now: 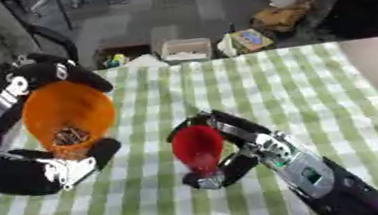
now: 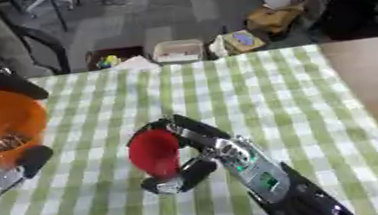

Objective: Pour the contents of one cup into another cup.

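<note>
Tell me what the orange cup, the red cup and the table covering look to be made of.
Orange cup: probably plastic, smooth, evenly coloured, slightly translucent wall.
Red cup: likely the same plastic, solid glossy red.
Table covering: looks like woven cloth in a green and white check, matte and lying flat; a printed vinyl sheet cannot be ruled out.

Hidden and unclear parts

The orange cup [image 1: 68, 114] holds small dark bits too blurred to identify; the left hand [image 1: 45, 172] covers its base, and the right eye view crops its left side.
</note>
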Controlling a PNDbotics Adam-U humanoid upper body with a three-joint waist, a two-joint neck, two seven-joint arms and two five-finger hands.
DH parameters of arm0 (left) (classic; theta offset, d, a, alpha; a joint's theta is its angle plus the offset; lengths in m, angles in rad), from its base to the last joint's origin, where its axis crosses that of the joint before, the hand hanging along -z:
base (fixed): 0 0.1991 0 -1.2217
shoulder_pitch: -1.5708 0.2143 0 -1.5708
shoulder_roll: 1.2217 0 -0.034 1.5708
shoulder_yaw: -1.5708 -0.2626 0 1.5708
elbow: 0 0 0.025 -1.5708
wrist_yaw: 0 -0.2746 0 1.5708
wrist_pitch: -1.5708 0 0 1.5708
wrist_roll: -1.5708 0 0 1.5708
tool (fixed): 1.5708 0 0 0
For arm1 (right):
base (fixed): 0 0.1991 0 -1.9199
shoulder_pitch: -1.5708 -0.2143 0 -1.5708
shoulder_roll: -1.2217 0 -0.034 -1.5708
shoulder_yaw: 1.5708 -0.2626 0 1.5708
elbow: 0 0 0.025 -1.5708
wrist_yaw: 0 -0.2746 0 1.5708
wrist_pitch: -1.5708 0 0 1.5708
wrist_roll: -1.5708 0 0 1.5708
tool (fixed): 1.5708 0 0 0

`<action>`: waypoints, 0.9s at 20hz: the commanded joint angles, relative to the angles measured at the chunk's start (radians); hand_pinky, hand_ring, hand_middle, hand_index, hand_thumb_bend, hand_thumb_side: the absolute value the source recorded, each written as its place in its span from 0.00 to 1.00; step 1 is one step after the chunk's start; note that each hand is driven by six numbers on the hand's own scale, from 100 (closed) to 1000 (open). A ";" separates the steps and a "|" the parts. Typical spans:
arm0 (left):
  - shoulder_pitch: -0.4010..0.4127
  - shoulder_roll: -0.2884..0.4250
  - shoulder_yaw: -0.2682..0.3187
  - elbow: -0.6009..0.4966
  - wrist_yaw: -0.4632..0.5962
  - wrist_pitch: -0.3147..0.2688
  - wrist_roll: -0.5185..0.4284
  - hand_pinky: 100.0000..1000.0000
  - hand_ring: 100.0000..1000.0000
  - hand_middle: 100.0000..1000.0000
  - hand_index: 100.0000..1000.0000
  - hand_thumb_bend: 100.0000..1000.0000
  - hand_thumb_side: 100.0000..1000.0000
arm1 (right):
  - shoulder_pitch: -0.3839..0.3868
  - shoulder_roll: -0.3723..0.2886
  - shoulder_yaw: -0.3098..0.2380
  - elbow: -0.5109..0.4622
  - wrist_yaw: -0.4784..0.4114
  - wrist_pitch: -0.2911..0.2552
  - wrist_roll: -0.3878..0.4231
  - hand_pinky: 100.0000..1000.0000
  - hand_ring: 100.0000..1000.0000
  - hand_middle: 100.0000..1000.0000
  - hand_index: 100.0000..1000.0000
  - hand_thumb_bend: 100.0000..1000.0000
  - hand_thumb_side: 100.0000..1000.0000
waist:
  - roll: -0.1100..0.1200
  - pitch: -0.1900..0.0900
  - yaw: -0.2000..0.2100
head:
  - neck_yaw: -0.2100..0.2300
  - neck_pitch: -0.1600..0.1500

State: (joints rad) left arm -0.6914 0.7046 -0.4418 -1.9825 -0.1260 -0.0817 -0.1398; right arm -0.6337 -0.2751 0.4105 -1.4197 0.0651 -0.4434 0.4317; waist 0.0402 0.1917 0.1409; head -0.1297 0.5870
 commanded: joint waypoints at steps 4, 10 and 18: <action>-0.037 -0.001 -0.010 -0.017 -0.086 0.040 -0.054 0.18 0.37 0.07 0.54 0.00 0.00 | -0.021 0.007 0.007 -0.044 -0.081 0.030 0.087 0.24 0.40 0.00 0.75 0.00 0.00 | -0.002 -0.017 -0.005 | -0.009 -0.015; -0.065 -0.030 -0.025 -0.011 -0.170 0.075 -0.079 0.15 0.35 0.06 0.53 0.02 0.00 | -0.017 0.024 0.015 -0.044 -0.111 0.050 0.147 0.24 0.40 0.00 0.74 0.00 0.00 | -0.003 -0.016 -0.007 | -0.011 -0.017; -0.115 -0.086 -0.054 0.077 -0.302 0.049 -0.101 0.12 0.31 0.05 0.52 0.08 0.00 | -0.011 0.041 0.020 -0.037 -0.119 0.059 0.175 0.24 0.40 0.00 0.74 0.00 0.00 | -0.001 -0.016 -0.010 | -0.005 -0.016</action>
State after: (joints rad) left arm -0.7851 0.6154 -0.4996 -1.9129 -0.4066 -0.0249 -0.2393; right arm -0.6326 -0.2386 0.4321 -1.4413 -0.0460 -0.3836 0.6017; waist 0.0376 0.1917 0.1305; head -0.1361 0.5789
